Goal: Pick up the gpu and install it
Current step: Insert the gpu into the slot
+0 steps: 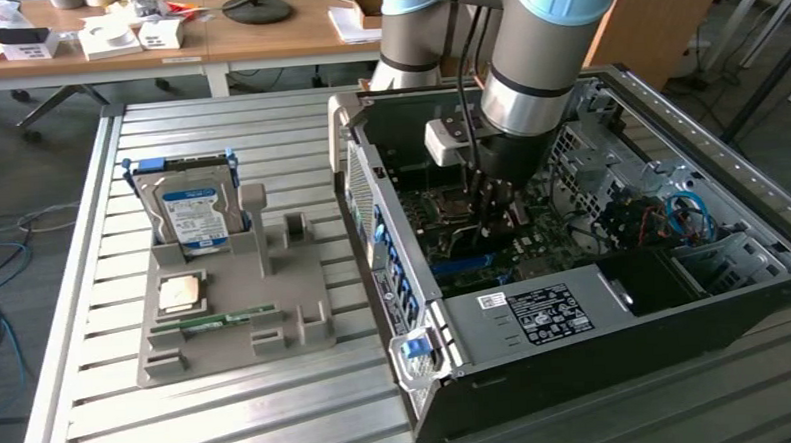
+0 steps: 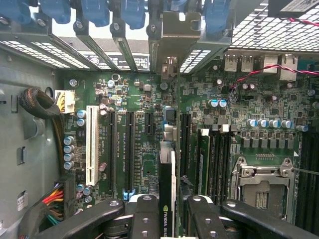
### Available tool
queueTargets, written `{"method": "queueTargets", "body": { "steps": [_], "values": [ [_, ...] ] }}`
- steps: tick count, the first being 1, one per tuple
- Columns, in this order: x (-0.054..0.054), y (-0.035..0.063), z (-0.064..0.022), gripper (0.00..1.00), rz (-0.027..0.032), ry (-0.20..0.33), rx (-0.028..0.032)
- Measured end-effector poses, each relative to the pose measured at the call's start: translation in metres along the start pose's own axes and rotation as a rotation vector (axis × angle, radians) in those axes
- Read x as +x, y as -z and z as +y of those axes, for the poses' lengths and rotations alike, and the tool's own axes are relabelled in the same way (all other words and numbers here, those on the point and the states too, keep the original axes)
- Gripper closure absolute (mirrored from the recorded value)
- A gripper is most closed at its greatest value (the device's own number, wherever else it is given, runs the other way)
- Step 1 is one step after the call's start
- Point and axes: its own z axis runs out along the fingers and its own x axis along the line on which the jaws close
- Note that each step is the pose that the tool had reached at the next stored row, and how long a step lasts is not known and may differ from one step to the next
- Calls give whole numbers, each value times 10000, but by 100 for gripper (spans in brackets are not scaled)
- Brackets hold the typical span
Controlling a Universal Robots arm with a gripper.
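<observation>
The claw is clamped on the gpu, holding it edge-on over the motherboard inside the computer case. To seat it well, I judge the card should run parallel to the motherboard's slot, with its metal bracket at the rear opening and the pressure straight and even.

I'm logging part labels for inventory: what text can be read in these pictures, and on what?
"NVIDIA", further letters cut off: on the gpu edge, in the gripper.
Hard drive label: too small to read.
White sticker on the computer case: too small to read.
Motherboard printing: too small to read.
</observation>
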Motion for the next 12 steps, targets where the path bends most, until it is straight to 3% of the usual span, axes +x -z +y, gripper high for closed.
{"method": "queueTargets", "body": {
  "steps": [12],
  "values": [
    [1,-20,3,74,1,-1,-1]
  ]
}}
